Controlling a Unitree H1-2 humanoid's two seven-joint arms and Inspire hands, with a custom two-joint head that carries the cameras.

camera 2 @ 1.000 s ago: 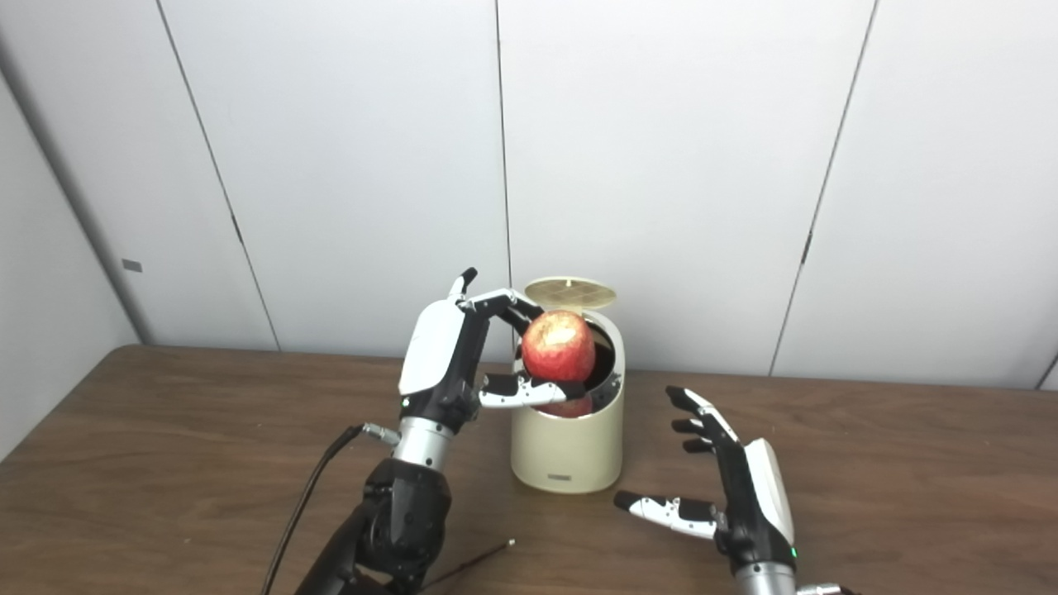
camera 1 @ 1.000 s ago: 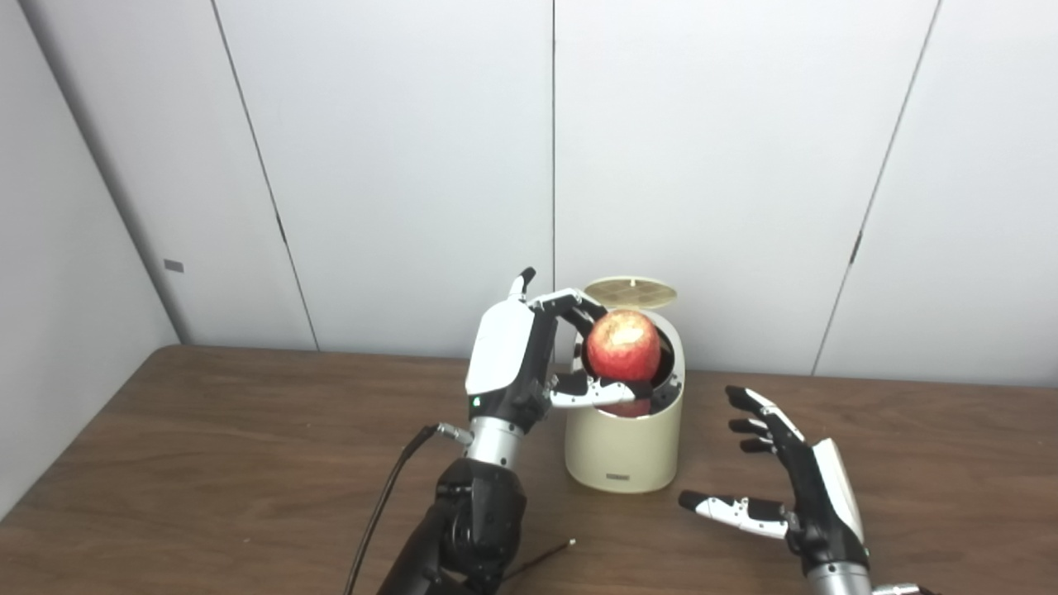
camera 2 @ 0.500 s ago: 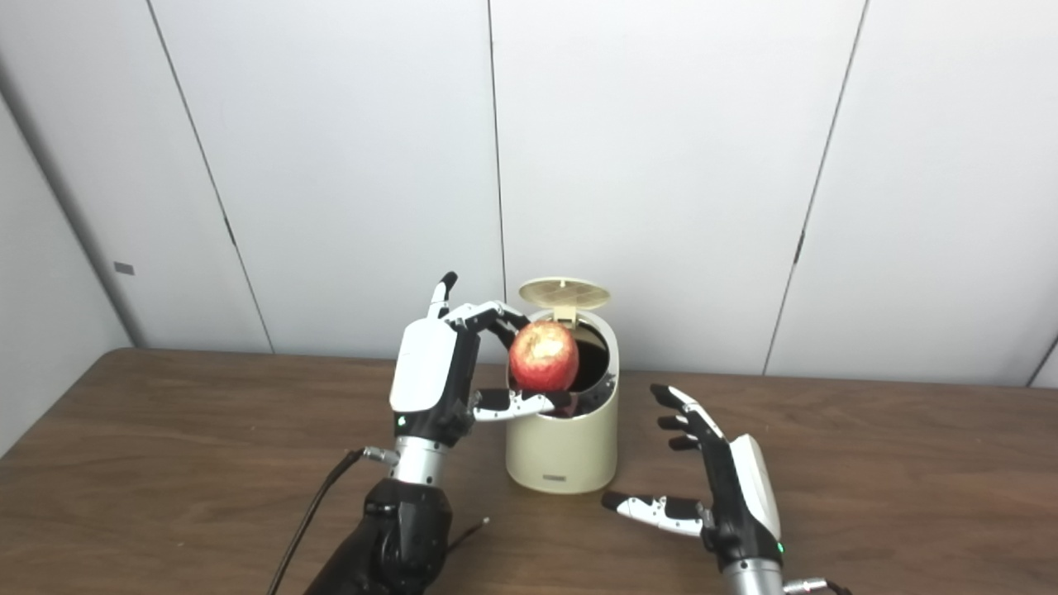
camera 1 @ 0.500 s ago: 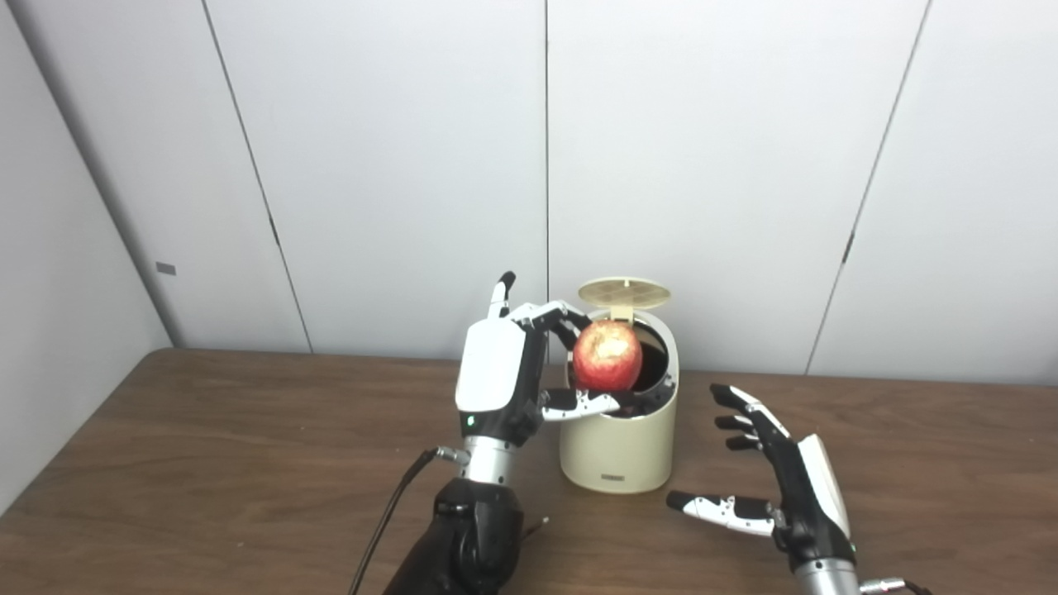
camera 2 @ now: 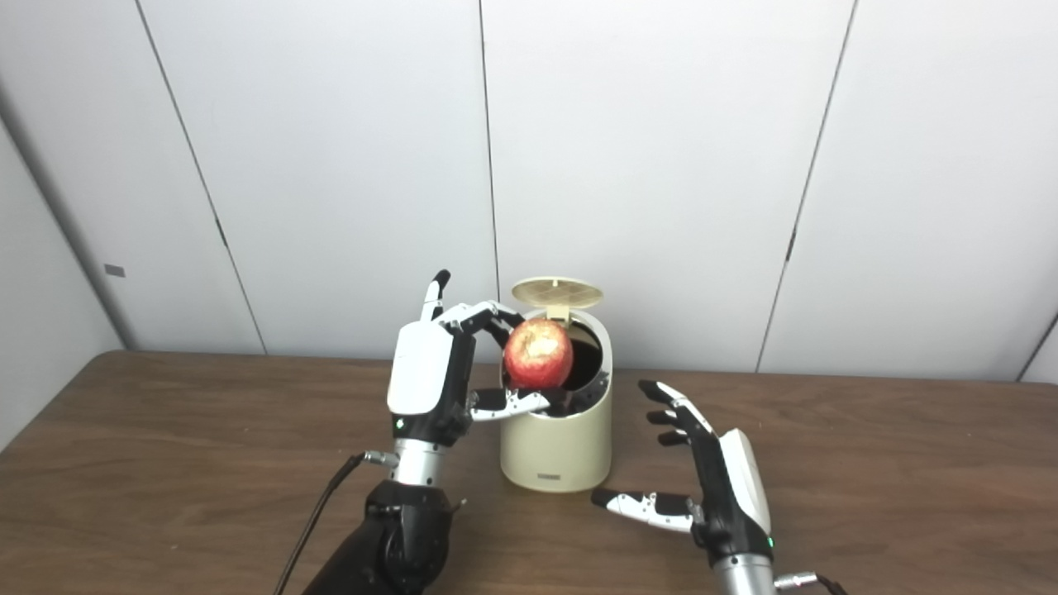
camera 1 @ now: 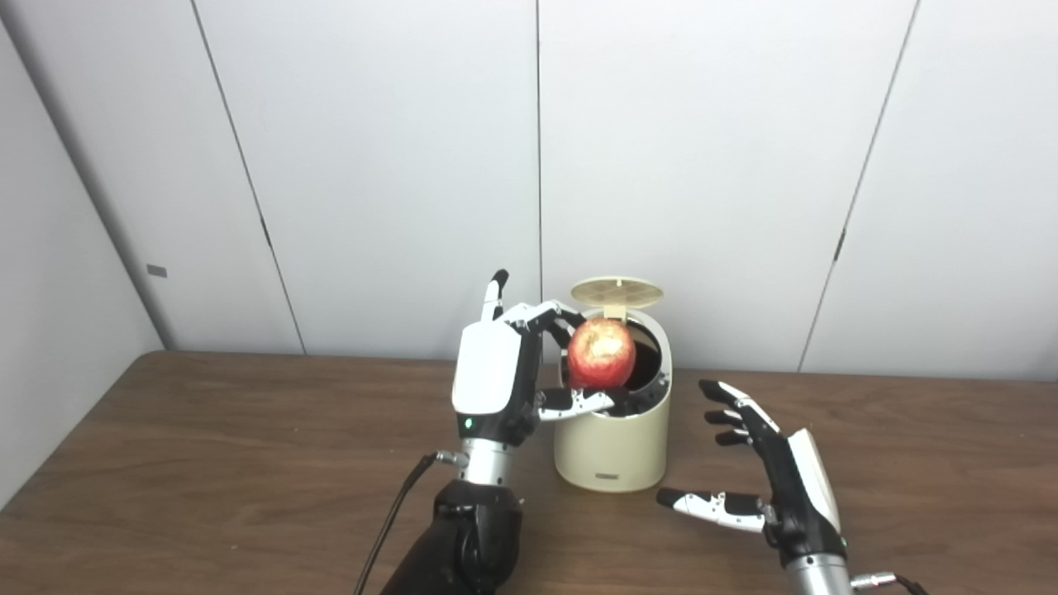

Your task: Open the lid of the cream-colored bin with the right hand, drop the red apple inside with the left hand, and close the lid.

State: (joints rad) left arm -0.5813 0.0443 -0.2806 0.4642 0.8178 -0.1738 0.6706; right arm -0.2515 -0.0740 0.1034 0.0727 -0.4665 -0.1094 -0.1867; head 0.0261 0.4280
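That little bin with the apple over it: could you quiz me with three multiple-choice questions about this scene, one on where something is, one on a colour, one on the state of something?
1. Where is the apple?
A. Flat on the table
B. In the left hand, at the bin's opening
C. In the right hand

2. What colour is the bin?
A. Cream
B. Blue
C. Black

3. How is the bin's lid?
A. Shut
C. Lying on the table
B. Raised open

Answers: 1 B, the left hand grips the apple just over the mouth of the bin. 2 A, its wall is cream. 3 B, the lid stands raised at the back, and the right hand hovers open beside the bin, holding nothing.
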